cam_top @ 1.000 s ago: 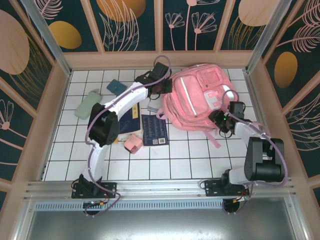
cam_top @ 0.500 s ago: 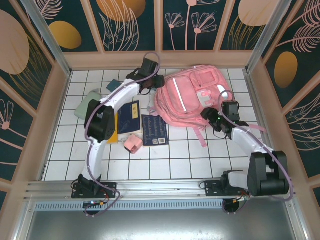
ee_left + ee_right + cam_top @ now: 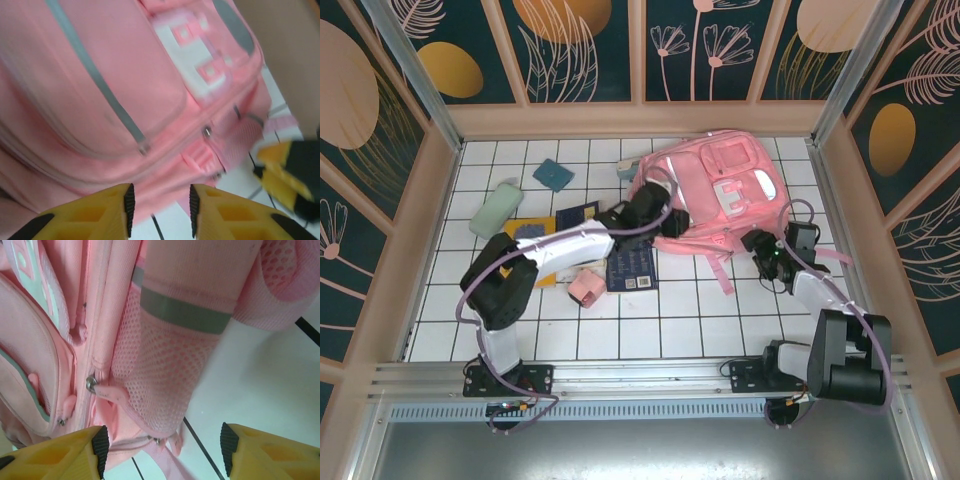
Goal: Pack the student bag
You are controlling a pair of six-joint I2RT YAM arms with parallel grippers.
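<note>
Opening stage of the packing: the student bag [image 3: 715, 185] is lying front-up at about one o'clock on the tiled table [image 3: 700, 320], and I am flanking it with both arms. My left gripper [image 3: 161, 207] is hovering at the bag's eight o'clock edge, fingers parted with nothing between them. My right gripper [image 3: 162, 447] is hovering at its four o'clock corner, jaws wide and empty, facing the mesh side pocket [image 3: 160, 380] and a zipper pull [image 3: 91, 384]. The bag is looking zipped shut, so I am judging the step in hand to be getting it open. A navy book [image 3: 630, 262], a small pink box [image 3: 586, 288] and a mint case [image 3: 495, 208] are lying loose at the bag's seven to nine o'clock. The next move is likely calling for one gripper pinning fabric while the other is closing on a pull.
</note>
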